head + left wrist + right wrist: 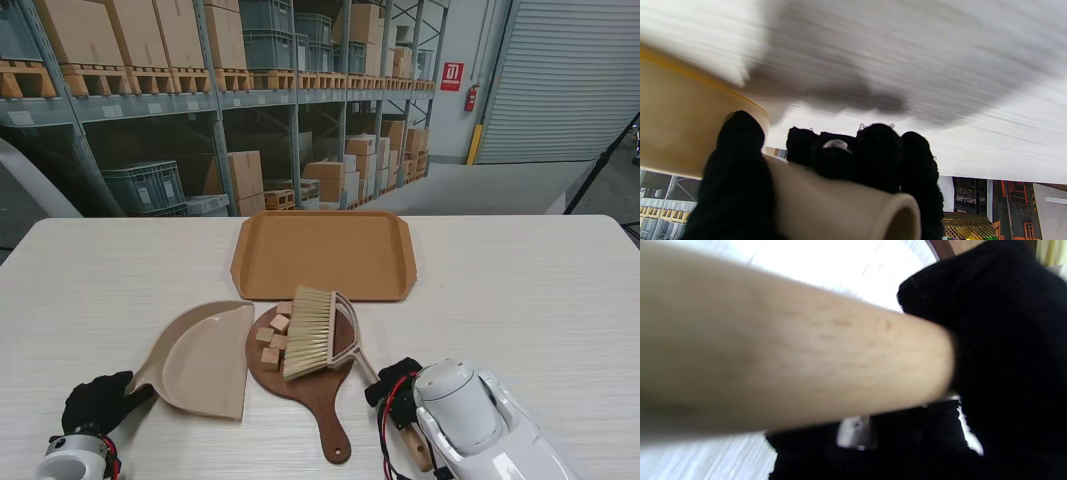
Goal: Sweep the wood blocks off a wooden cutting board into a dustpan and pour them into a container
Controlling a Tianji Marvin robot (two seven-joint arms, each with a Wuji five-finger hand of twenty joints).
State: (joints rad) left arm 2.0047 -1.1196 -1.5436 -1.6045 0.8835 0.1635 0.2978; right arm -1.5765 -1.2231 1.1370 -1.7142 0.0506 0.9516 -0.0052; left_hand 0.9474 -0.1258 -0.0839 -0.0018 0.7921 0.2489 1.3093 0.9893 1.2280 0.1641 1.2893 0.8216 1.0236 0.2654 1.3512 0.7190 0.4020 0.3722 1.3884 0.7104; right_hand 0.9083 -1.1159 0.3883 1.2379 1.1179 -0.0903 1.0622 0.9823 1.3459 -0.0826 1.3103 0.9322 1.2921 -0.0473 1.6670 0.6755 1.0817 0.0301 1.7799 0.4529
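Wooden brush (318, 331) clamped in right hand (396, 383) is over cutting board, beside blocks (274, 336); left hand (97, 402) grips dustpan (205, 357) handle.

Brush (318, 334) bristles cover part of the cutting board (310, 385) and some of the wood blocks (272, 340); how many blocks lie under them cannot be told. Brush handle disappears into the right robot hand (397, 385), its near end beside the white forearm. Right wrist view: handle (790, 363) a close blur filling most of the picture, black fingers (1007, 350) cut off by the edges. Left robot hand (97, 402) partly cut by the near edge. Left wrist view: dustpan (676, 130) cut off at the edge, desk (907, 60) smeared by blur.
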